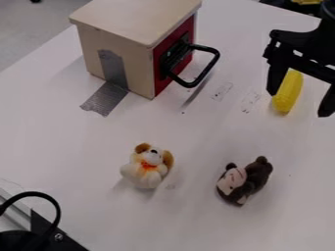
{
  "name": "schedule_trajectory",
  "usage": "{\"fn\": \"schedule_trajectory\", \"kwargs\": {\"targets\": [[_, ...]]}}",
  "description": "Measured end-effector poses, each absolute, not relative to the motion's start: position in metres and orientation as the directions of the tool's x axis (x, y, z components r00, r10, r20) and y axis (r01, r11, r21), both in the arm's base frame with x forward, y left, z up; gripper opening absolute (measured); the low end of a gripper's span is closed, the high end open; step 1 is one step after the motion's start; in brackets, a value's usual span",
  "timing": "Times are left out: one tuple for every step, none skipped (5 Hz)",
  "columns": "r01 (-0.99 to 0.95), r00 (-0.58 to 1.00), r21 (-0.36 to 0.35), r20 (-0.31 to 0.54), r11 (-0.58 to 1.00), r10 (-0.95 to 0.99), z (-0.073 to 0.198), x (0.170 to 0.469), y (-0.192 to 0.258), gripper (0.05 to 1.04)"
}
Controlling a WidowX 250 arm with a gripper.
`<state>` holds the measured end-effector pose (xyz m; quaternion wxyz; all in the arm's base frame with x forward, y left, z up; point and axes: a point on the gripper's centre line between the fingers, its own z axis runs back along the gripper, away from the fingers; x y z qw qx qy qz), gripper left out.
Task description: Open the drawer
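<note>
At the table's upper left stands the wooden box [137, 61], its red drawer front [161, 87] apparently closed; silver tape [106, 99] runs from its side onto the tabletop, probably so a pull won't drag the whole box along. The black handle [190, 85] juts out toward the gripper [298, 103], which hangs at the upper right, fingers spread wide with nothing gripped, the yellow object [287, 93] showing between them and the handle well apart.
</note>
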<state>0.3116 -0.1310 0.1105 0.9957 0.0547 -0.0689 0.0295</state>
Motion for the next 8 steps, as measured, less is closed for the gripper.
{"fn": "schedule_trajectory", "kwargs": {"targets": [[-0.066, 0.993, 0.122, 0.109, 0.990, 0.053, 0.100, 0.309, -0.129, 0.999], [-0.103, 0.990, 0.116, 0.107, 0.988, 0.091, 0.095, 0.320, -0.108, 0.999], [-0.144, 0.987, 0.113, 0.085, 0.983, 0.135, 0.082, 0.331, -0.083, 0.999], [-0.121, 0.989, 0.125, 0.105, 0.985, 0.108, 0.076, 0.353, -0.055, 0.999], [-0.085, 0.985, 0.124, 0.158, 0.989, 0.065, 0.070, 0.368, -0.029, 0.999], [-0.008, 0.991, 0.129, 0.130, 0.992, -0.009, 0.050, 0.376, -0.021, 0.999], [-0.002, 0.995, 0.124, 0.103, 0.992, -0.011, 0.038, 0.387, -0.005, 0.999], [-0.003, 0.996, 0.124, 0.092, 0.992, -0.008, 0.035, 0.392, -0.002, 1.000]]}}
